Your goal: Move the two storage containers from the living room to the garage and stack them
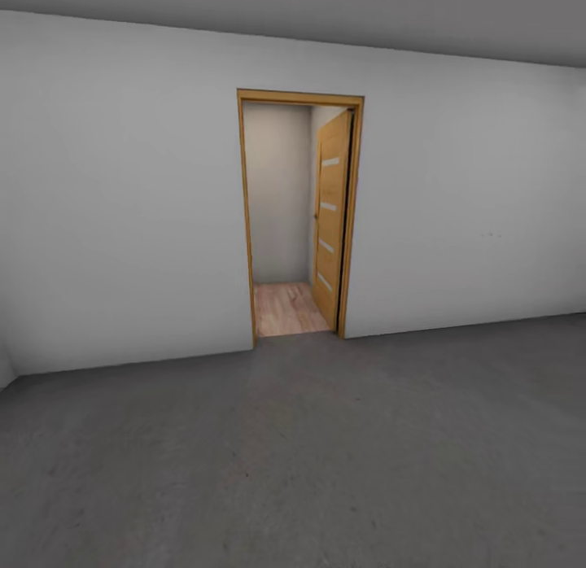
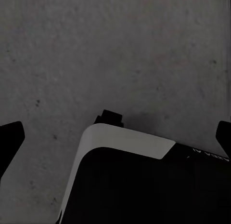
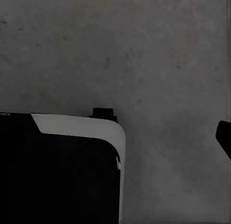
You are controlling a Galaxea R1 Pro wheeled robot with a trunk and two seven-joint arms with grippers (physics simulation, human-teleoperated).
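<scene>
I stand in the garage on its dark grey concrete floor [image 1: 325,454], facing a plain white wall. The two storage containers are out of view. In the left wrist view my left gripper [image 2: 116,137] hangs open above the floor [image 2: 115,50], its black fingertips [image 2: 10,137] far apart with nothing between them. In the right wrist view my right gripper [image 3: 115,137] is open too; one fingertip [image 3: 224,136] shows and the other is lost against my dark base. Both grippers are empty.
A wood-framed doorway [image 1: 297,96] stands in the wall straight ahead, its wooden door [image 1: 332,218] swung inward. Light wood plank floor [image 1: 285,308] lies beyond it. My black and white base [image 2: 144,185] [image 3: 57,171] sits below both grippers.
</scene>
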